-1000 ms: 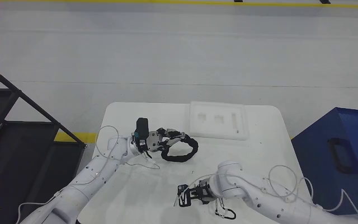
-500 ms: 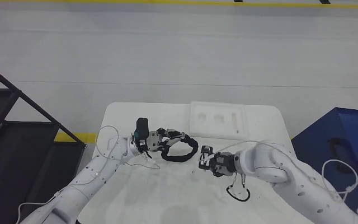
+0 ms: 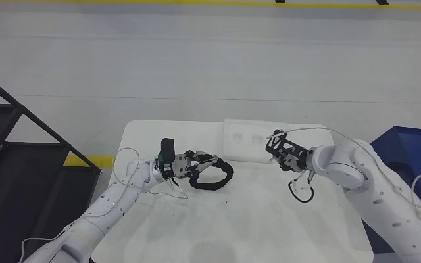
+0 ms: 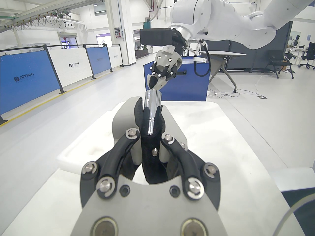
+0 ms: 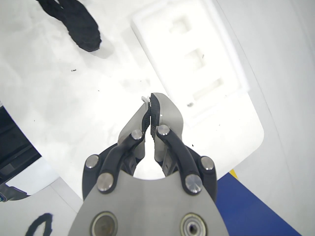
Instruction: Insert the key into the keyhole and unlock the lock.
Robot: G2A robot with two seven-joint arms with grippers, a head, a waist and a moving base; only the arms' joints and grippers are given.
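Note:
My left gripper point(image 3: 205, 159) hangs over the left half of the white table point(image 3: 230, 223), shut on the lock point(image 4: 152, 110). The lock's chrome barrel pokes out past the fingertips, and its black cable loop point(image 3: 220, 177) droops onto the table. My right gripper point(image 3: 271, 146) is at the back right, over the edge of the white foam tray point(image 3: 240, 152), its tips turned toward the lock. In the right wrist view that gripper point(image 5: 149, 99) is shut, with a small pale tip of the key point(image 5: 144, 98) sticking out between the pads. A wide gap separates key and lock.
The foam tray point(image 5: 196, 57) has three shallow recesses. A blue bin point(image 3: 398, 139) stands off the table's right side and a black rack point(image 3: 26, 171) off its left. A thin black cord loop point(image 3: 301, 191) dangles from the right arm.
The right arm swung from the table's front edge, past the middle, up to the back right over the foam tray. The left arm and lock kept still.

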